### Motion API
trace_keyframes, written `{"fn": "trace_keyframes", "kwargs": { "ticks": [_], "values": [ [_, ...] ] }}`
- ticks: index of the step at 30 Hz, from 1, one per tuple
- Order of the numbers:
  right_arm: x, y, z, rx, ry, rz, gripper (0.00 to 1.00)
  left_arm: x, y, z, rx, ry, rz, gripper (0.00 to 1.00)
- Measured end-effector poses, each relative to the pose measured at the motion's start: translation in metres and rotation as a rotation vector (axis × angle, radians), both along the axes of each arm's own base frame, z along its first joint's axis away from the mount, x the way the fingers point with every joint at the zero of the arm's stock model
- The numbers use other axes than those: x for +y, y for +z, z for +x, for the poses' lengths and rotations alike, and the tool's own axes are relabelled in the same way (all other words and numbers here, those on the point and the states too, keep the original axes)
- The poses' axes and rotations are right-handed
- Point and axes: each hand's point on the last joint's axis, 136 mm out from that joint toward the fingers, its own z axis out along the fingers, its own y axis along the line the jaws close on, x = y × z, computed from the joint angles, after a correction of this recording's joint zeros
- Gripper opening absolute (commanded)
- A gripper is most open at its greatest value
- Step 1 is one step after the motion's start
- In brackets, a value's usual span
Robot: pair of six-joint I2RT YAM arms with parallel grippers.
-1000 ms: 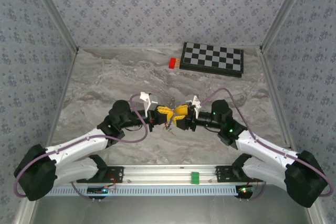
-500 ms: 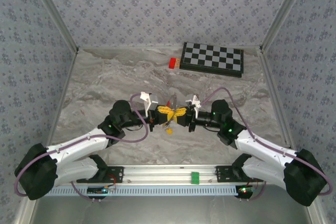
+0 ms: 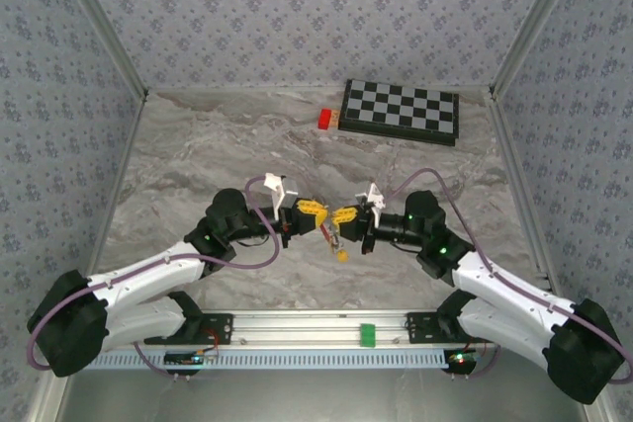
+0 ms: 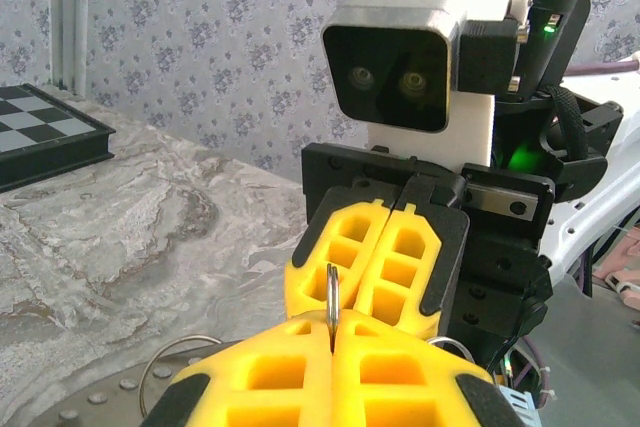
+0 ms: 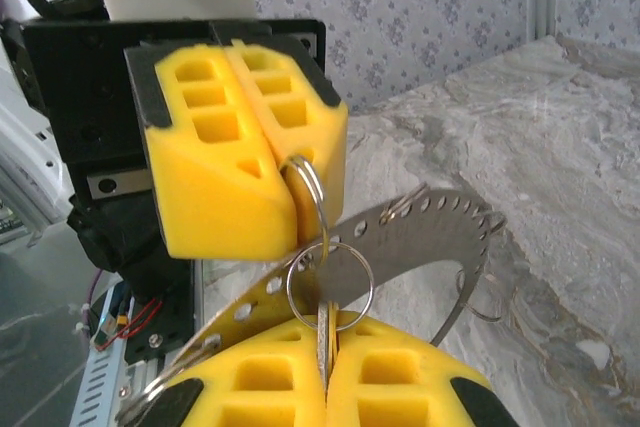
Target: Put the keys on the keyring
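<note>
Both my grippers are pressed tight, nose to nose. My left gripper pinches the keyring by its wire, dead ahead of my right gripper, which nips what looks like a key. It's light, stiff, slippery steel, so grip the rim.

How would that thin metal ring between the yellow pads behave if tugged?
Probably stiff: the ring looks evenly round while the left end effector pinches it. Likely light, being thin wire. It may pivot or slip: smooth metal, linked to a second ring in the right end effector.
</note>
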Motion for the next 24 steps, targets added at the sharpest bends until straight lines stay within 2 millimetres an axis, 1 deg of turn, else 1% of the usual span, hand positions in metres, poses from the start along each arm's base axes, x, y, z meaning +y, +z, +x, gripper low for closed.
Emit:
{"fn": "trace_keyframes", "kwargs": {
  "ticks": [3,9,17,24],
  "values": [
    [0.000,-0.001,0.000,0.008,0.003,-0.028,0.00,0.000,0.000,-0.001,0.001,-0.002,0.001,0.00],
    [0.001,0.008,0.001,-0.010,0.007,-0.044,0.00,-0.001,0.000,-0.001,0.001,-0.004,0.001,0.00],
    [-0.003,0.009,0.004,-0.015,-0.012,-0.064,0.00,-0.001,-0.001,-0.001,0.000,-0.004,0.005,0.00],
    [-0.011,0.025,0.008,-0.062,-0.050,-0.041,0.00,-0.001,-0.003,-0.001,-0.008,-0.004,0.011,0.00]
  ]
}}
